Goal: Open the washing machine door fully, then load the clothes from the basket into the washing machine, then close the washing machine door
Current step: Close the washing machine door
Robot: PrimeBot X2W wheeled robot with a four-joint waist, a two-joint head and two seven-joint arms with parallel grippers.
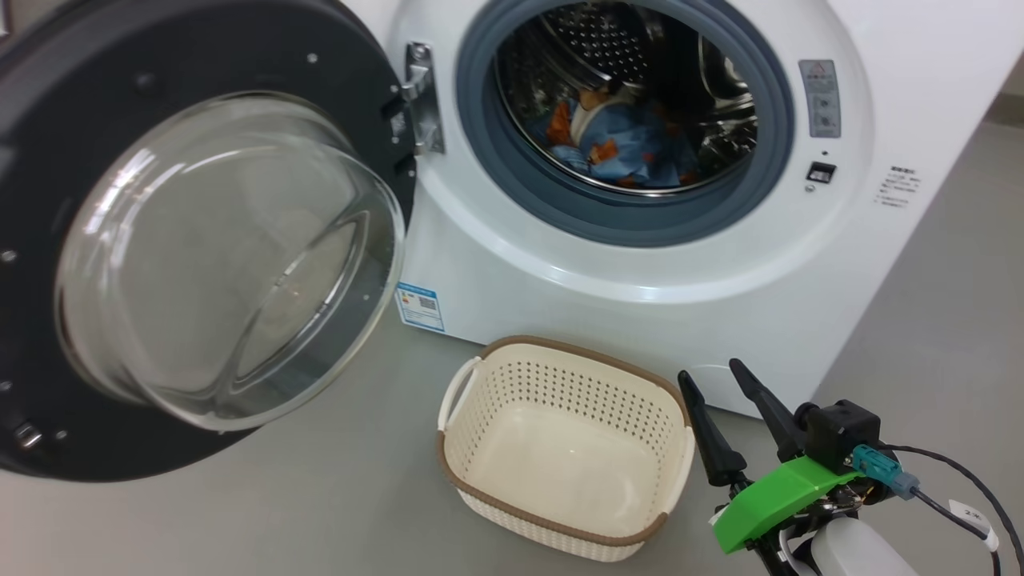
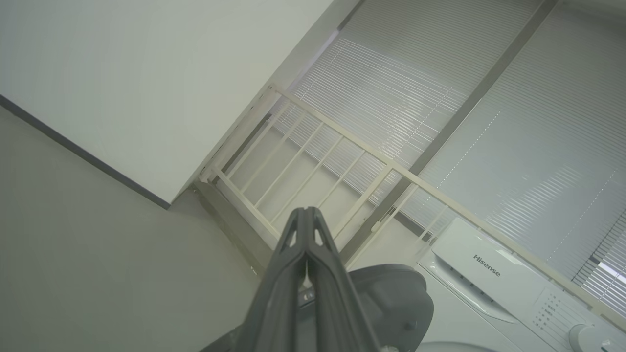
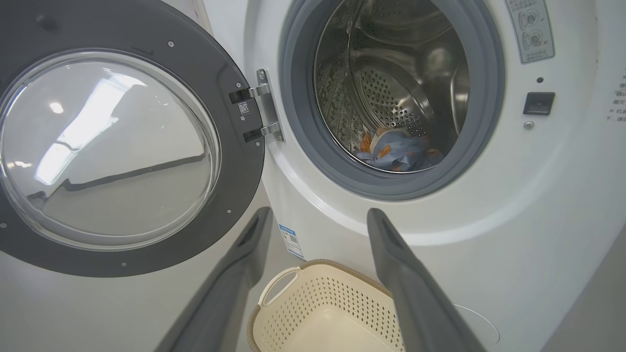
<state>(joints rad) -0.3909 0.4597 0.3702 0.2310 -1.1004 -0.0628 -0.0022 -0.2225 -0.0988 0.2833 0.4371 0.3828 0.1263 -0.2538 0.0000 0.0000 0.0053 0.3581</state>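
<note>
Our L end effector (image 2: 306,215) is clenched shut, fingers pressed together w/ nothing between them, aimed past the top of the washing machine (image 2: 469,293). Our R end effector (image 1: 712,372) is released, fingers spread wide & empty, just beside the basket (image 1: 560,346). The basket sits on the floor (image 1: 360,480) in front of the machine. The clothes (image 1: 620,148) lie inside the drum (image 1: 608,48). The washing machine door (image 1: 232,256) stands swung wide open to the left on its hinge (image 1: 420,96).

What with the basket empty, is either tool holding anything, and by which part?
Nothing is held. The left tool is shut on nothing; the right tool is open and empty. The clothes lie in the drum.
</note>
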